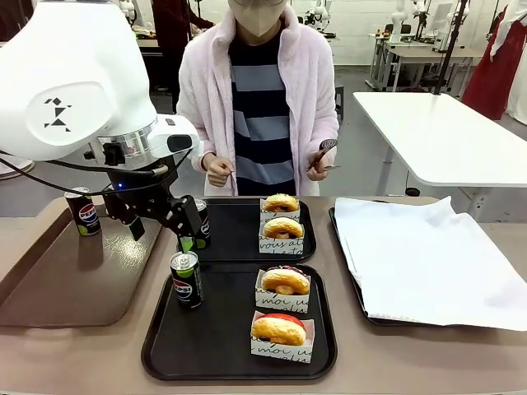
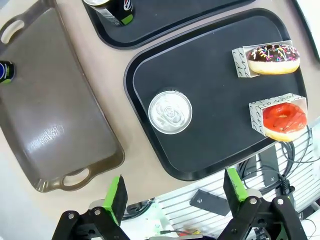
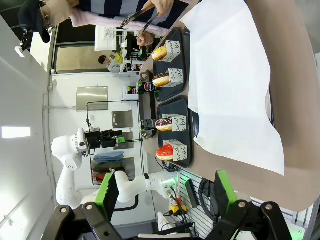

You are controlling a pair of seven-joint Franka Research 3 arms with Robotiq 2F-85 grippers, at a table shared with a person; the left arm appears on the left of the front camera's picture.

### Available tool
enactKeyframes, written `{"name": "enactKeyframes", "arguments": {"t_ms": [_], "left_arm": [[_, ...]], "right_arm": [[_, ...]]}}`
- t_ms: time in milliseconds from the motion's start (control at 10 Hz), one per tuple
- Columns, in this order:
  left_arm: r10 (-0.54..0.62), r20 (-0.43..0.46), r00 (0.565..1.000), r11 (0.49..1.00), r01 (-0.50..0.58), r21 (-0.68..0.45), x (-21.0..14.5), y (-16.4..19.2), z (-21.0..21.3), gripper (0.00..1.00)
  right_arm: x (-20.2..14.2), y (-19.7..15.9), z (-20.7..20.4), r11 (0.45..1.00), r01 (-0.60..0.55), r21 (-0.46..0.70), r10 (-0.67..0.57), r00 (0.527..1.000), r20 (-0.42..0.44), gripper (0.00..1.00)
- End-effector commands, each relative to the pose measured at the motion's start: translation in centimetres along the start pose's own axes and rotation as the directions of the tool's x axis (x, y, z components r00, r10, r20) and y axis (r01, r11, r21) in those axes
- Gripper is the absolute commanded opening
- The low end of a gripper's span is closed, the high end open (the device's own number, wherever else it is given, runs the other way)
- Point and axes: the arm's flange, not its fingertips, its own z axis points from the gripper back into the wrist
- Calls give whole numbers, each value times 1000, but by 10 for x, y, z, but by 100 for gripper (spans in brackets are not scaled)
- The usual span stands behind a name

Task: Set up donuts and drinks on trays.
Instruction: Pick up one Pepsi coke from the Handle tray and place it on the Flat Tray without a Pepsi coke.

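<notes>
Left gripper (image 2: 172, 192): my jaws are spread wide and hold nothing, hanging above the near tray's (image 2: 210, 125) edge.
Right gripper (image 3: 165, 195): parted too, empty, off beside the white paper (image 3: 235, 75).
Can (image 2: 170, 111): upright on the near tray, silver top facing my left wrist camera.
Donuts: chocolate (image 2: 272, 59) and red (image 2: 282, 117) on that tray.
Front view adds: a second can (image 1: 202, 220) on the far tray (image 1: 239, 239), behind my left gripper.

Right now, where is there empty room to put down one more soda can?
The brown tray with handles is mostly bare, with one can at its far corner. The near black tray has open floor between its can and its two donuts. The far black tray is tighter: the left end effector hangs over its left edge.
</notes>
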Motion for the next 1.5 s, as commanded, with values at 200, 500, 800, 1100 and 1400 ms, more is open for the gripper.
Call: {"name": "enactKeyframes", "arguments": {"t_ms": [200,500,800,1100,1400], "left_arm": [[-1,0,1000,1000,1,0,0,0,0,100],[172,-21,985,985,-172,24,-9,100,5,100],[292,-26,956,955,-289,67,-29,165,13,100],[286,-33,958,958,-284,50,-24,167,9,100],[293,-120,949,919,-314,-238,-16,211,23,100]], "right_arm": [[1,1,1,1000,-9,15,9,1000,5,100],[1,1,1,1000,-9,15,9,1000,5,100],[1,1,1,1000,-9,15,9,1000,5,100],[1,1,1,1000,-9,15,9,1000,5,100],[1,1,1,1000,-9,15,9,1000,5,100]]}}
